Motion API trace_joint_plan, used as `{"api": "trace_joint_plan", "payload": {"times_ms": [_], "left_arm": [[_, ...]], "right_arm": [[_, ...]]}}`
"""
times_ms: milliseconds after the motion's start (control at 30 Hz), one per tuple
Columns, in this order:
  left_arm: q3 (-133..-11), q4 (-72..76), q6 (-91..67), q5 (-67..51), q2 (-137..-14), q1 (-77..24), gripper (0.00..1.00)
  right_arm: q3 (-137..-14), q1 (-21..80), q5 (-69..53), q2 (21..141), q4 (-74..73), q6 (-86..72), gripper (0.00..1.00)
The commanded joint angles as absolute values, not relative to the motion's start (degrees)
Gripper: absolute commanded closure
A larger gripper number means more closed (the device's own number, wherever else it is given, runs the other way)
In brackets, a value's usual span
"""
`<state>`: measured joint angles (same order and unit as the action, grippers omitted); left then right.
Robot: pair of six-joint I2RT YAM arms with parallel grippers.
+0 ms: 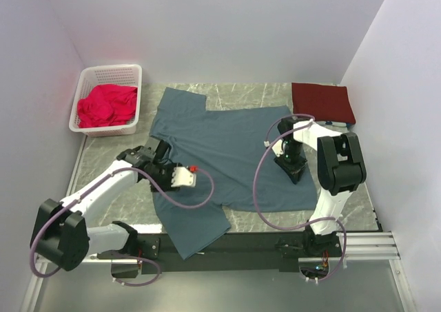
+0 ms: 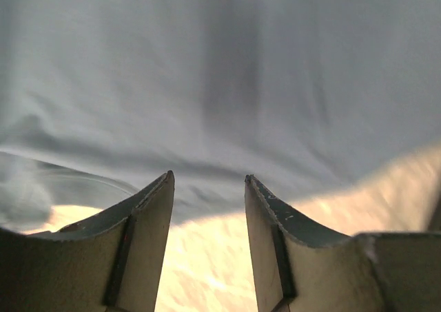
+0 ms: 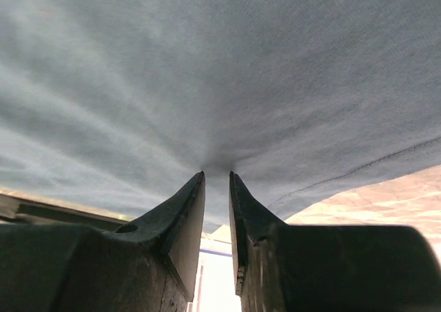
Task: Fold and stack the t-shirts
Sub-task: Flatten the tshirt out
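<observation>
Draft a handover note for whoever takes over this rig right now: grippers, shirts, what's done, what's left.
Left gripper: jaws open at the left side of the blue-grey t-shirt, nothing between them.
Right gripper: jaws slightly open just over that shirt's cloth near its right side.
Blue-grey shirt lies spread, unfolded; maroon t-shirt sits folded at the far right corner.
Red cloth in the white basket, far left.
Done: maroon folded. Left: fold the blue-grey, stack the two.
</observation>
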<state>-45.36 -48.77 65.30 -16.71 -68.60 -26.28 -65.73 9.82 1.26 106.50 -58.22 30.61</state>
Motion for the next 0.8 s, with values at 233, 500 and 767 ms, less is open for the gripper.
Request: {"api": "trace_joint_plan", "payload": {"times_ms": [233,500,767], "left_arm": [[-37.2,-27.8,57.6,-9.9,-76.4,-31.7,0.51],[-31.3,-42.1,74.9,-8.8,-71.7,-32.4,0.52],[-30.5,-48.0,86.3,-6.7,-60.0,-31.6,0.48]], "right_arm": [[-69.6,6.1,-1.1,105.4,-59.9,31.6,0.72],[-73.2,3.0,-0.2,108.9,-59.9,32.3,0.72],[-75.3,2.5,-1.5,108.1,-62.1,32.7,0.72]]}}
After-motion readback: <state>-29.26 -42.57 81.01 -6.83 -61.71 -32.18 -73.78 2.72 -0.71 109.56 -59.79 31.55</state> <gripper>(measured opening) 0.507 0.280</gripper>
